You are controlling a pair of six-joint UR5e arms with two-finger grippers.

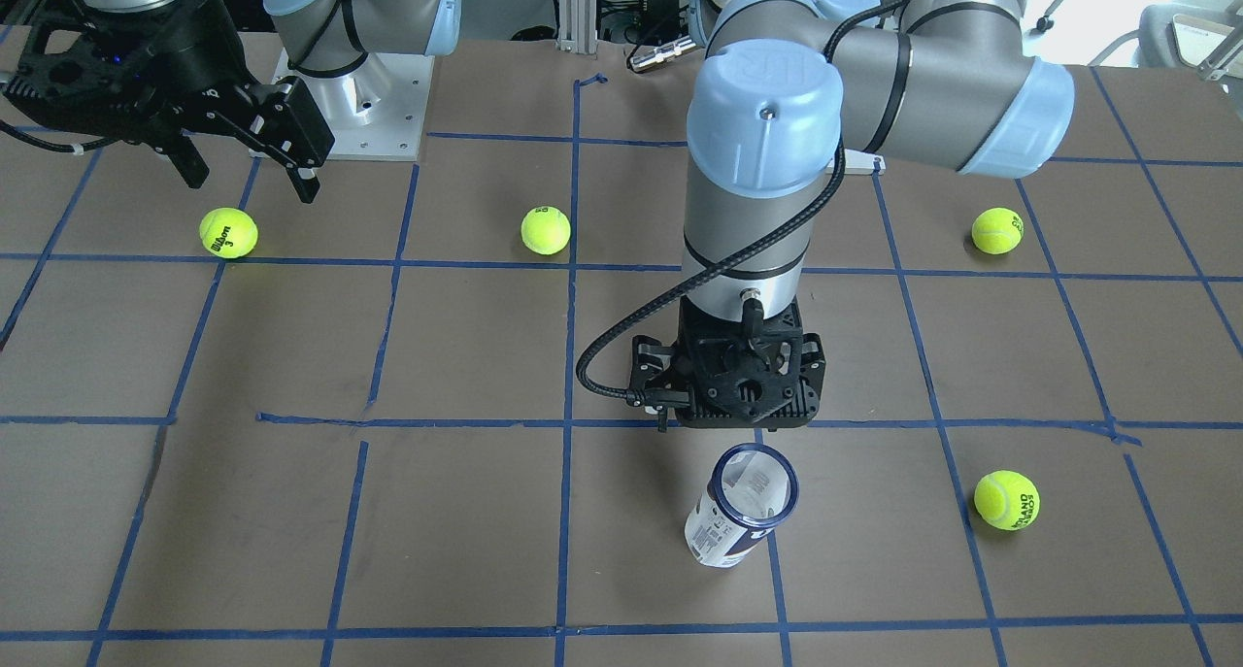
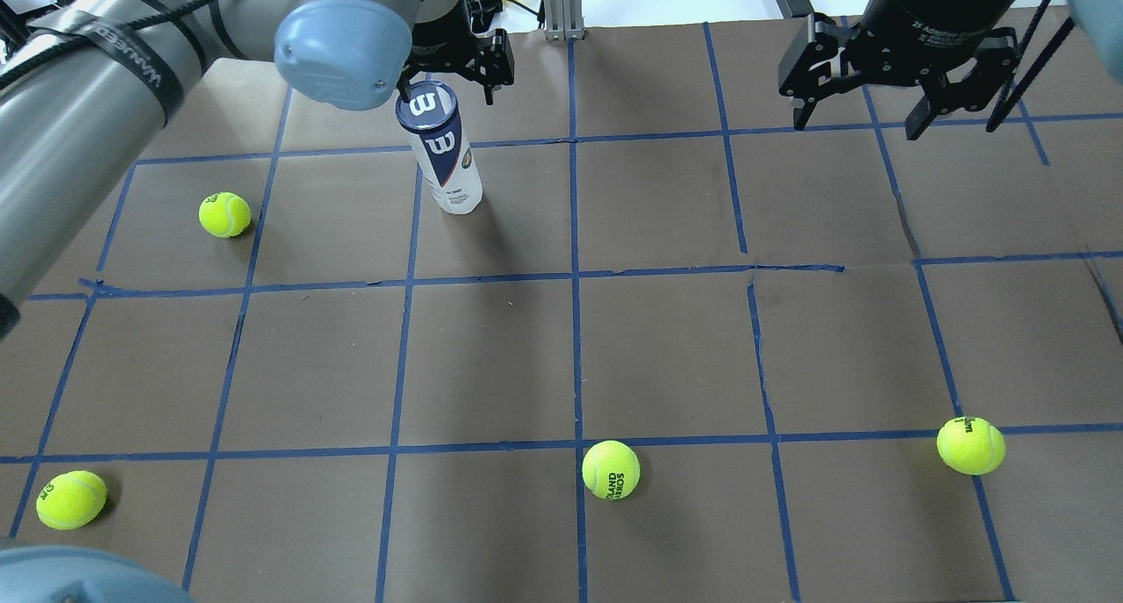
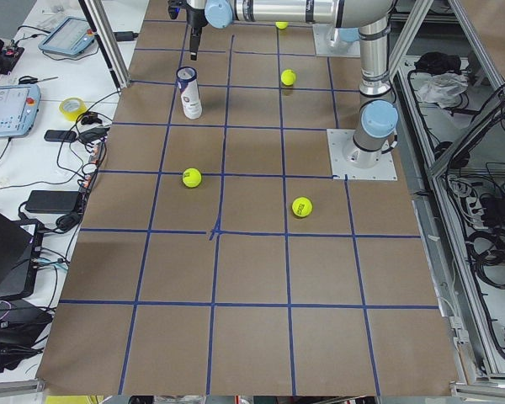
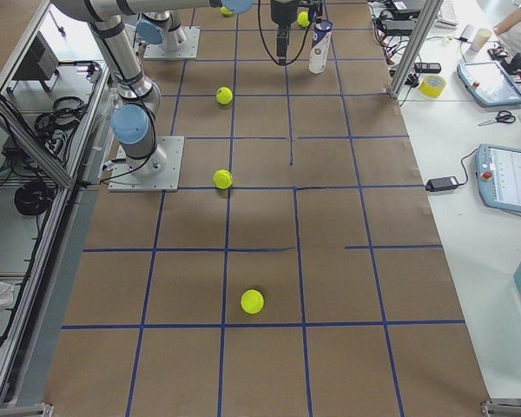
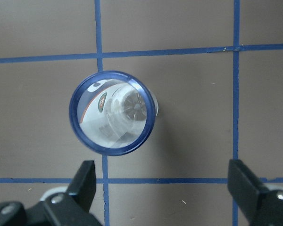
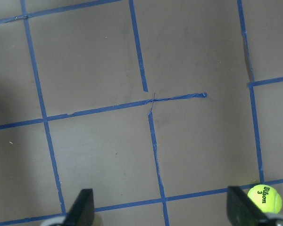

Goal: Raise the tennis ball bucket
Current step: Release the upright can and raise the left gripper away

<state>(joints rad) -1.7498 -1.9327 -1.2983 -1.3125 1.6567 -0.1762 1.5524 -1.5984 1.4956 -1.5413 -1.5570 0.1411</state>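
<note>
The tennis ball bucket stands upright on the brown table; it is a slim clear can with a white label and a navy rim. It also shows in the overhead view and, from above, in the left wrist view. My left gripper is open and empty. It hovers above the can without touching it, and the can's mouth lies just ahead of the fingers, nearer the left one. My right gripper is open and empty, raised over the table far from the can, and it also shows in the front view.
Several yellow-green tennis balls lie loose on the table: near the can, at the near left, near the middle front and at the right. One ball lies off to the side of the right gripper. Blue tape lines grid the table.
</note>
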